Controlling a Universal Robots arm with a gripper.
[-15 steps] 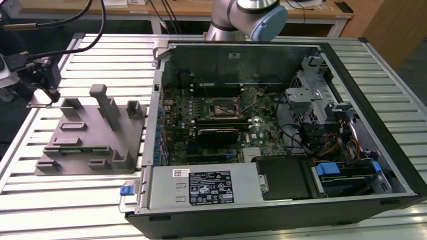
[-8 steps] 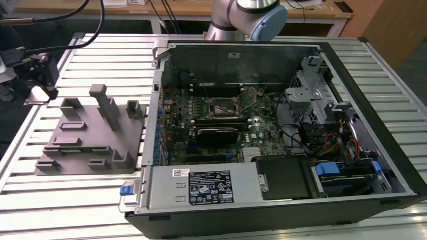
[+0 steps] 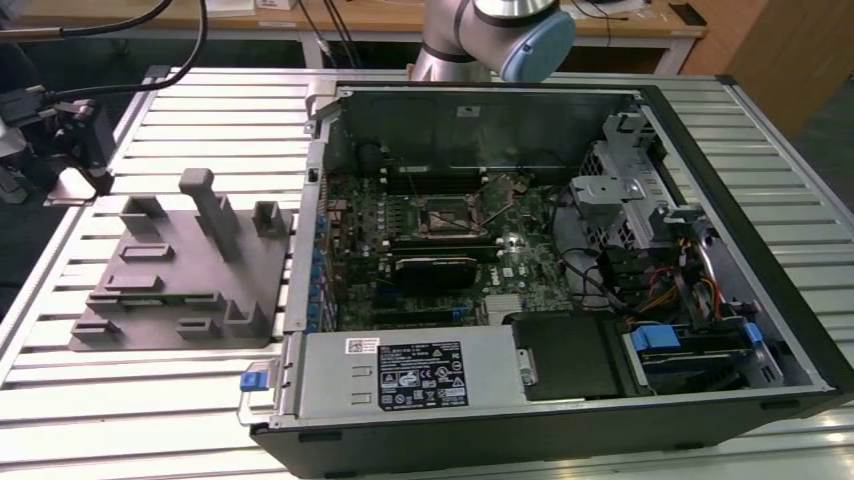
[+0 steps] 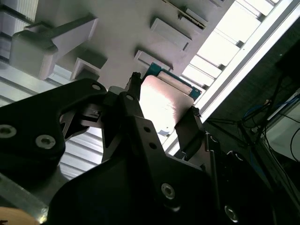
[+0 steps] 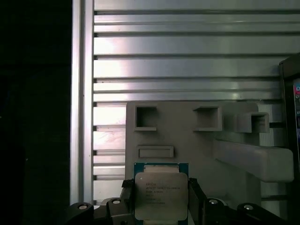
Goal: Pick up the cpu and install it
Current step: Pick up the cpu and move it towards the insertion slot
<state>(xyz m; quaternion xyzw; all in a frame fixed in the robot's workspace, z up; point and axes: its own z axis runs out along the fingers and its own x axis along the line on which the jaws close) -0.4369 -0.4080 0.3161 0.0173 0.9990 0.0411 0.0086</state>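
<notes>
Status: pick-up is judged done; installation is not yet done.

1. At the left of the exterior view, one grey fixture [image 3: 174, 290] stands on the slatted desk [image 3: 200, 110].
2. In the first wrist view, one hand [image 5: 160, 188] shows two fingers [image 5: 126, 193], set wide apart against two opposite edges of the cpu [image 5: 161, 199].
3. There is one cpu, with its pale metal top facing the camera and a green board edge showing. It is held between the fingers off the back-left corner of the fixture. It appears lifted clear, though contact underneath cannot be confirmed.
4. At the centre and right of the exterior view lies one open computer case [image 3: 467, 120].
5. Near frame centre, one socket [image 3: 445, 218] has no pale chip seated in it.
</notes>
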